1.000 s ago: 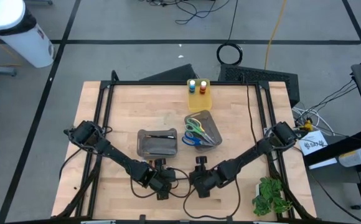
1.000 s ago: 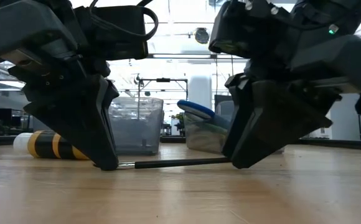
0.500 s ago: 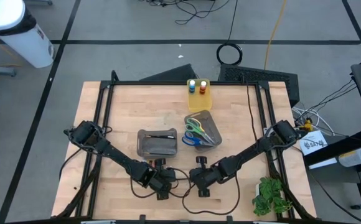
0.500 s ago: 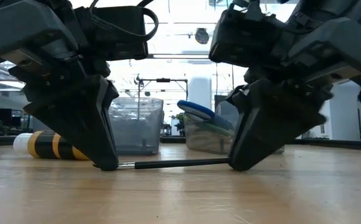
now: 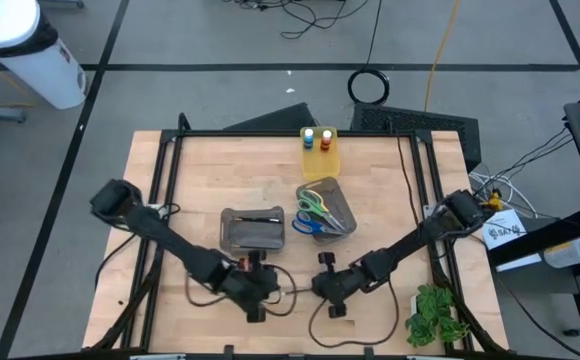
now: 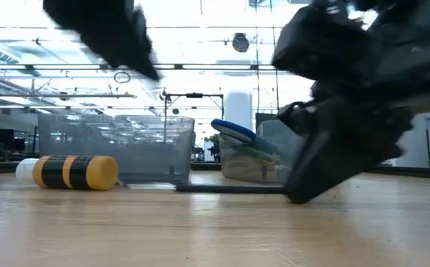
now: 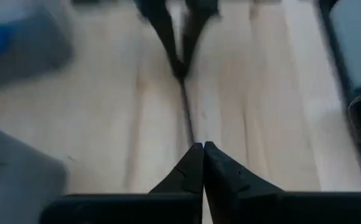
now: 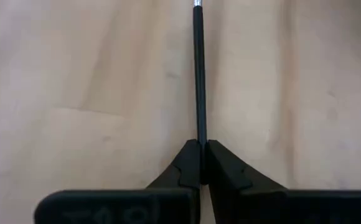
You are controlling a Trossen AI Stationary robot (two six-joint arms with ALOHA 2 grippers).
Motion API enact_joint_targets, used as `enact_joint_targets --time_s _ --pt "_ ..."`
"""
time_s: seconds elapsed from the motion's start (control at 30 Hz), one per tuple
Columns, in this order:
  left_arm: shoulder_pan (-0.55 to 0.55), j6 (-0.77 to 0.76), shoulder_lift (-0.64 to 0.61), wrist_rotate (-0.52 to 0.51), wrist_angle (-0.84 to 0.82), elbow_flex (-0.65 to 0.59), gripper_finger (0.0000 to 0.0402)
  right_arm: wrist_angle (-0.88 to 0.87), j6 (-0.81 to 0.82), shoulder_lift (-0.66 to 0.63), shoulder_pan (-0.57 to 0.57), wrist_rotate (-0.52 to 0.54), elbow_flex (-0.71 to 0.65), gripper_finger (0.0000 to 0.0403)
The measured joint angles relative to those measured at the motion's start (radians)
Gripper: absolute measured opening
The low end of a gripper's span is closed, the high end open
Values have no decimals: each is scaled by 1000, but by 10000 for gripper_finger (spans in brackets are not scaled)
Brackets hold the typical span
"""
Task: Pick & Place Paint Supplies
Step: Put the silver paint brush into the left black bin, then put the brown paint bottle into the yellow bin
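A thin dark brush (image 6: 230,189) lies flat on the wooden table near its front edge, and my two grippers stand at its two ends. My right gripper (image 8: 200,144) is down at the table and shut on the brush's plain end. The brush's metal ferrule (image 8: 196,4) points away toward my left gripper. My left gripper (image 7: 203,145) is shut on nothing. It hangs well above the table (image 6: 150,71), over the brush's (image 7: 187,112) ferrule end. In the high view the two grippers face each other (image 5: 270,287) (image 5: 317,288). My right gripper pinches the brush's handle at its plain end (image 8: 200,132) between its two fingers. The fingers slant down from the table's right side and lie along the brush. The brush rests flat on the table, and the fingertips (image 6: 298,196) reach the wood.
Behind the brush stands a grey bin (image 5: 252,230) that holds another brush. Right of it a clear bin (image 5: 326,210) holds scissors, and farther back a yellow bin (image 5: 320,150) holds small pots. A yellow-and-black cylinder (image 6: 70,172) lies on the table. A plant sprig (image 5: 432,315) lies at the near right corner.
My left gripper, still shut, has risen from the brush's ferrule end and now hangs clear above the table. My right gripper has tipped lower and shut on the brush's other end. The brush stays on the table.
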Motion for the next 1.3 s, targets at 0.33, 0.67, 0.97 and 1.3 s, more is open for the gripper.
enact_joint_targets --time_s 0.33,0.67,0.97,1.3 --pt "-95 126 -222 -164 13 -2 13 233 -75 -55 4 46 26 3" --pt "-114 136 -313 -276 18 0 31 202 -165 -60 -195 -7 186 3" --pt "-101 117 -300 -277 -16 1 31 198 -161 -10 -368 -53 192 25" --pt "-110 58 -300 -276 -77 0 30 284 -125 1 -343 -51 191 209"
